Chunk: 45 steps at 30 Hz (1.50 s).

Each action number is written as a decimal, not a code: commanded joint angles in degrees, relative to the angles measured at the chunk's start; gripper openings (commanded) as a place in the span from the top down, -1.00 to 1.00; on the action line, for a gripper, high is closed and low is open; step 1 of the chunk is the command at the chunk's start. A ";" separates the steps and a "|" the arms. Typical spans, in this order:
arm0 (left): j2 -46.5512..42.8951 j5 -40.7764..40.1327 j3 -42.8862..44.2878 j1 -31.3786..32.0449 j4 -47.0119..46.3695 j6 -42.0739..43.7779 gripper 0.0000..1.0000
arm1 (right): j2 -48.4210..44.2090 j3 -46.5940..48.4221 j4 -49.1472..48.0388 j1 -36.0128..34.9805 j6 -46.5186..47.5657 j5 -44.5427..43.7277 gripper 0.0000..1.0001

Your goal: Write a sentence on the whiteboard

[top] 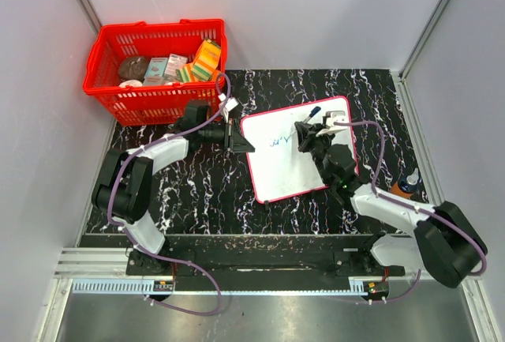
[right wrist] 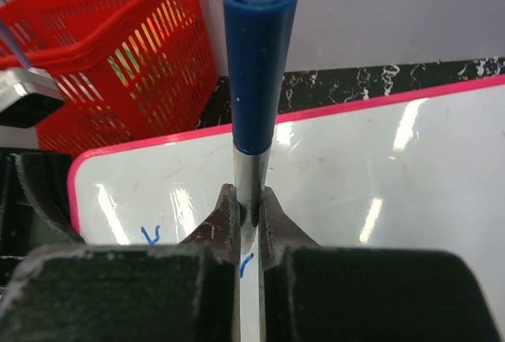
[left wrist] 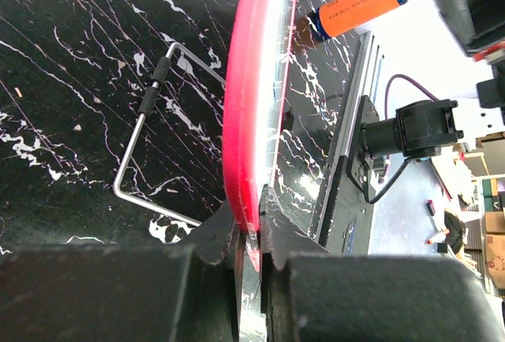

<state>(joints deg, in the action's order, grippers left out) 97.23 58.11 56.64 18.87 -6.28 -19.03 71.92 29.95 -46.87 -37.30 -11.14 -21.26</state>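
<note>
The whiteboard lies tilted on the black marble table, white with a thin red frame. A short line of blue handwriting, the sentence, sits in its upper left; it is too small to read. My left gripper is shut on the board's left edge, and the left wrist view shows its fingers clamping the red frame. My right gripper is shut on a blue-capped marker held upright over the board, right of the writing. Blue strokes show beside its fingers.
A red basket with boxes and packets stands at the back left. An orange cylinder with a blue cap stands near the right wall, also in the left wrist view. A bent metal wire stand lies under the board's edge.
</note>
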 commanded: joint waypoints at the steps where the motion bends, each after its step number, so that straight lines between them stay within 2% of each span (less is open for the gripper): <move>1: 1.56 -6.25 -0.74 2.66 4.17 9.80 1.00 | -6.79 -0.60 0.11 0.56 1.55 1.83 1.00; 5: 1.56 -6.25 -0.83 2.66 4.17 9.80 1.00 | -7.85 -1.39 1.96 0.47 2.17 1.22 1.00; 15: 1.47 -6.86 -0.83 3.01 4.61 10.15 1.00 | -1.70 -1.13 0.65 0.65 1.38 0.86 1.00; 33: 1.91 -7.04 -0.74 3.45 4.97 10.59 1.00 | 0.77 0.81 -0.06 0.83 1.91 1.66 1.00; 45: 1.82 -7.39 -0.92 3.80 5.32 10.85 1.00 | 0.68 1.68 1.52 1.88 1.82 -1.95 1.00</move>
<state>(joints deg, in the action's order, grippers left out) 97.23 57.10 56.66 19.79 -6.11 -18.85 72.18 29.04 -45.08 -36.51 -9.89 -20.36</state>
